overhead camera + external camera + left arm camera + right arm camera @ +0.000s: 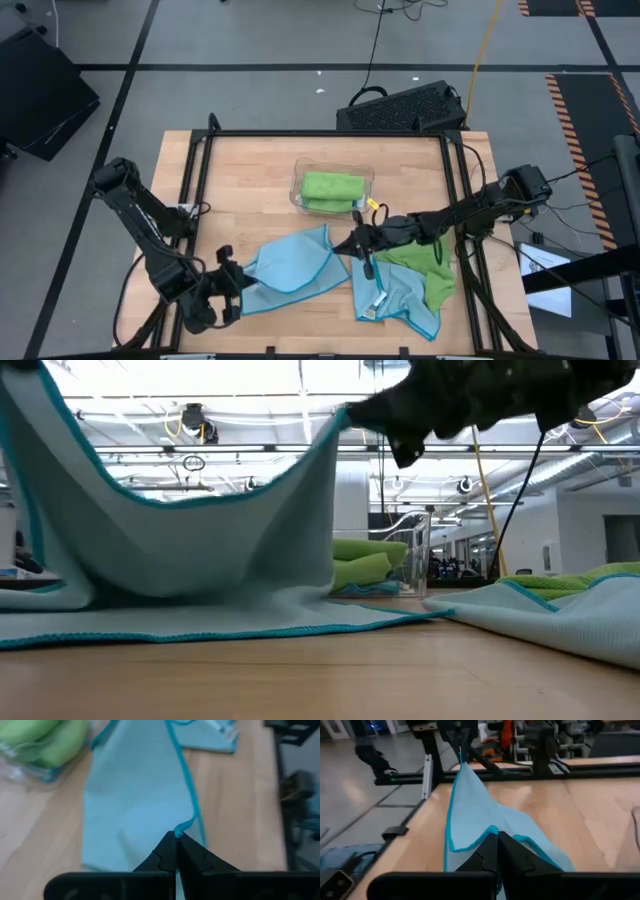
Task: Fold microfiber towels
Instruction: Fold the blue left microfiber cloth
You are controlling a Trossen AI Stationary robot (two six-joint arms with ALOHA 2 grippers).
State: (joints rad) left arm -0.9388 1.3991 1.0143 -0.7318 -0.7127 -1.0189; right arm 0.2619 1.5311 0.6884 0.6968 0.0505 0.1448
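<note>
**A:** Where does the light blue towel [290,268] sit?

**B:** Near the front edge of the table [250,165], left of centre, strung between both hands. The left hand [228,287] is clamped shut on its near-left corner; the right hand [357,243] is pinched shut on the corner at its far right. In the low view the cloth sags between the two raised corners, its middle resting on the wood.

**A:** So which way does it run?

**B:** Its held edge runs left to right, rising slightly toward the far side at the right hand. Each hand is at its own end, so neither is nearer. My guess is that the fold turns on carrying that edge over the sagging middle.

**A:** And the others?

**B:** A second blue towel [392,295] and a lime green towel [425,268] lie heaped to the right. Folded green ones [331,190] sit in the clear tray [299,186], farther back.
</note>
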